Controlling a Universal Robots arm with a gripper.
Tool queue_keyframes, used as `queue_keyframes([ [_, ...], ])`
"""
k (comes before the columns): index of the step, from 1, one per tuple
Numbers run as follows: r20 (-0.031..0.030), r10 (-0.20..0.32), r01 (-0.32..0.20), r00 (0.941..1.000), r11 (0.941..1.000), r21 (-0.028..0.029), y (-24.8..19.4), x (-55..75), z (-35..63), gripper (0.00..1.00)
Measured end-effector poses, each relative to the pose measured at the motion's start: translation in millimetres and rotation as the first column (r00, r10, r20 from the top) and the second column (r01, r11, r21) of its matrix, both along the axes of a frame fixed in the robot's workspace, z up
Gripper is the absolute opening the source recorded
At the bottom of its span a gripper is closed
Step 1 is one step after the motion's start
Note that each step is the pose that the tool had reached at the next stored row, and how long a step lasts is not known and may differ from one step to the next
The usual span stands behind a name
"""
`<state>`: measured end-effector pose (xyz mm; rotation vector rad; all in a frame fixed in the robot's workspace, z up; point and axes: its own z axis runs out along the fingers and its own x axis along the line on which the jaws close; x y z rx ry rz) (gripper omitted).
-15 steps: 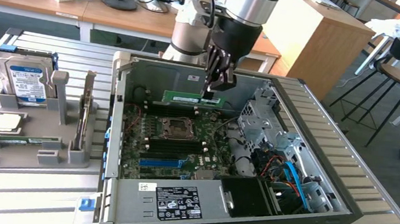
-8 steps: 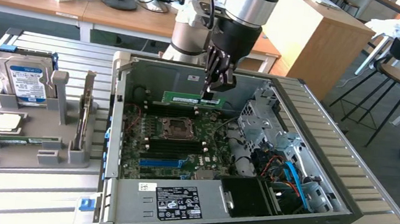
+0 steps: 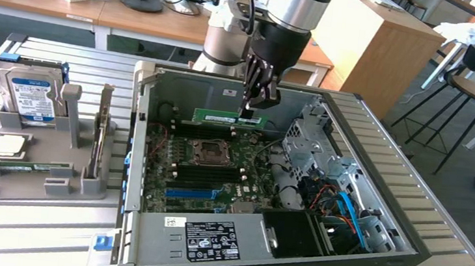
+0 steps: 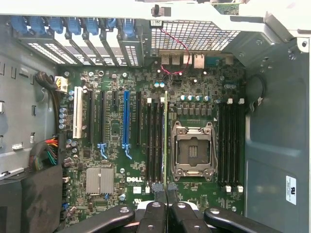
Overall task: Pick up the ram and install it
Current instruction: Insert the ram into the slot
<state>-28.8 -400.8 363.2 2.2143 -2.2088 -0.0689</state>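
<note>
Exterior view: holding the ram [image 3: 226,117] in the closed gripper [image 3: 251,115], pinched at the end toward the exterior view's right, level, hanging clear above the motherboard [image 3: 203,169] inside the open case [image 3: 361,204]. Off-centre grip, so probably prone to pivoting under push: one end seated, other end riding high.

Wrist view: looking down on the ram [image 4: 166,136] edge-on, a thin line running from the gripper [image 4: 166,196] alongside the black memory slots [image 4: 154,141], just beside the CPU socket [image 4: 191,145]. Roughly lined up with the slot nearest the socket; can't tell exact alignment or latch state. With slight offset or skew: pressing onto a slot wall or the socket frame, risking bent contacts or a cracked board. Notch orientation not visible; if reversed, no seating however hard the push.
</note>
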Motion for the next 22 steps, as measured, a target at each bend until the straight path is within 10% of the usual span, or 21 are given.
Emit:
queue_keyframes([
  [22, 0.0, 0.0, 0.0, 1.0, 1.0, 0.0, 0.0, 0.0, -35.6, 0.11],
])
